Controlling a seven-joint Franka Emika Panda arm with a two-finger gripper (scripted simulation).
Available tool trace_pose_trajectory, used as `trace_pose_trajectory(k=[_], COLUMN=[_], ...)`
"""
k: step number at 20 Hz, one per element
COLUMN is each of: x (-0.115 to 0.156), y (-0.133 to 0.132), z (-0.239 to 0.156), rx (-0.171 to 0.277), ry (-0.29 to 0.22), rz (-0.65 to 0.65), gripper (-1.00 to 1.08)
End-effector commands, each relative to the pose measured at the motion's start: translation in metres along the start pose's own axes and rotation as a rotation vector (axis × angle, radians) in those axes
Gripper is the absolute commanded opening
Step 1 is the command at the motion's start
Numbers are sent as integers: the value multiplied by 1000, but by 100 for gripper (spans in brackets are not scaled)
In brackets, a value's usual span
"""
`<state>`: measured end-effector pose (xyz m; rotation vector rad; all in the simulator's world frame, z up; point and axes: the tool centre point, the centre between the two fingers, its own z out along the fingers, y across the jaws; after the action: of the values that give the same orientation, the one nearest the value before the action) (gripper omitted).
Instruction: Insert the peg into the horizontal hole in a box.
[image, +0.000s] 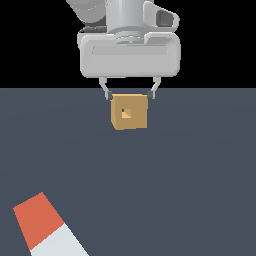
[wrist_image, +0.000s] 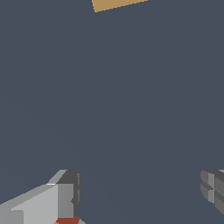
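The pincer (image: 129, 95) is hanging wide and empty, far back by the box (image: 130, 112). The peg (image: 47, 227) is lying flat on the counter (image: 200, 190), near corner. It looks rigid, probably light (grip mid-bar, squarely).

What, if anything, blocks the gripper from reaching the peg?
Probably nothing: the gripper is open and empty, the peg lies uncovered on the floor, and the wrist view shows the box clear of the fingers.
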<state>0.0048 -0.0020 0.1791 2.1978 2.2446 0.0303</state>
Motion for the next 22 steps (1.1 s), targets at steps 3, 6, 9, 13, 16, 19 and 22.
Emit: trace_pose_trajectory(k=[3,6,9,13,16,19,22], x=[0,-3,-6,-15,-23,-34,-47], y=[0,-2,-6,-13,-19,-27,-35], z=[0,1,4,9,13,19,25], rx=[0,0,1,1,2,3,5], ry=[0,0,0,0,-1,-1,-1], rz=[-2,-12,-31,-69,-107,-153,-205], gripper=[100,100,100,100,100,100,100])
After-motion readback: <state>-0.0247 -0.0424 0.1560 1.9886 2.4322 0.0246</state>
